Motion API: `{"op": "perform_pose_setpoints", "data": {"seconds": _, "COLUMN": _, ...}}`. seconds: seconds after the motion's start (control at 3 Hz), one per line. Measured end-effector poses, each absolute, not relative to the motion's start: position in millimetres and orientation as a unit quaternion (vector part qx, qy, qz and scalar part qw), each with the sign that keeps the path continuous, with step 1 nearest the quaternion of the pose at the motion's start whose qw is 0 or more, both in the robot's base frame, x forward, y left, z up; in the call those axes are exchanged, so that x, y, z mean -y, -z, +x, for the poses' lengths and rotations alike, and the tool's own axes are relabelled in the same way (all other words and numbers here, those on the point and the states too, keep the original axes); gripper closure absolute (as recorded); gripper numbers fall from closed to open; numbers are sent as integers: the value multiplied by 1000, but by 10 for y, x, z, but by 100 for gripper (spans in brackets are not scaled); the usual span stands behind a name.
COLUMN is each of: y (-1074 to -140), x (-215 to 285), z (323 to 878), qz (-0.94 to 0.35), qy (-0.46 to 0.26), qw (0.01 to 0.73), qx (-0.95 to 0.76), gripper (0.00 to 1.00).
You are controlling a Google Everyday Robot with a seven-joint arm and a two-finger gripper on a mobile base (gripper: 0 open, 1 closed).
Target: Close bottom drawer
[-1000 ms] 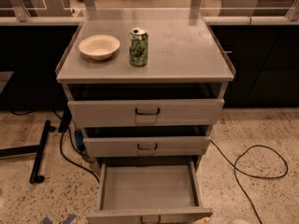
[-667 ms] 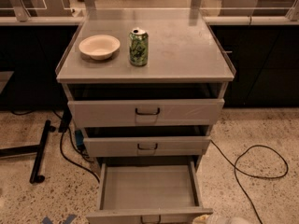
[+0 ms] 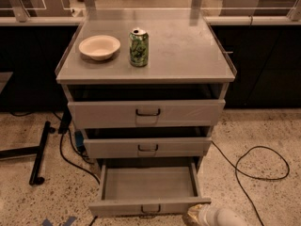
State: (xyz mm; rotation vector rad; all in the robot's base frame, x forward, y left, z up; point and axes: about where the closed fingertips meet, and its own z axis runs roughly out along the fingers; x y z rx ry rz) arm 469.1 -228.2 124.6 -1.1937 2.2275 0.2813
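The bottom drawer (image 3: 149, 185) of the grey metal cabinet (image 3: 225, 86) is pulled far out. It is a wide shallow grey tray, and what shows of its inside holds nothing. Its slim front panel (image 3: 117, 207) carries a small dark wire handle (image 3: 150, 210). The middle drawer (image 3: 147, 147) and the top drawer (image 3: 146, 113) stand slightly out. My gripper (image 3: 194, 215) comes in at the lower frame edge, against the right end of the bottom drawer's front, on a white arm link (image 3: 221, 217).
A white bowl (image 3: 99, 46) and a green can (image 3: 138, 47) stand on the cabinet top. A black cable (image 3: 256, 164) loops on the speckled floor at the right. A black stand foot (image 3: 40, 152) and cables lie at the left.
The white arm link and gripper have come further into view at the lower right, against the bottom drawer's front. The bottom drawer has moved in somewhat; the other drawers have not moved.
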Motion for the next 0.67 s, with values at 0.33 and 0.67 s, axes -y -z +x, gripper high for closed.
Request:
{"op": "perform_pose_setpoints", "data": {"seconds": 0.33, "y": -1137, "x": 2065, "z": 5167, "qz": -445, "qy": -88, "qw": 307, "qx": -836, "gripper": 97}}
{"op": "perform_pose_setpoints", "data": {"seconds": 0.67, "y": -1134, "x": 1791, "z": 5505, "qz": -458, "qy": -82, "qw": 312, "qx": -828, "gripper": 73}}
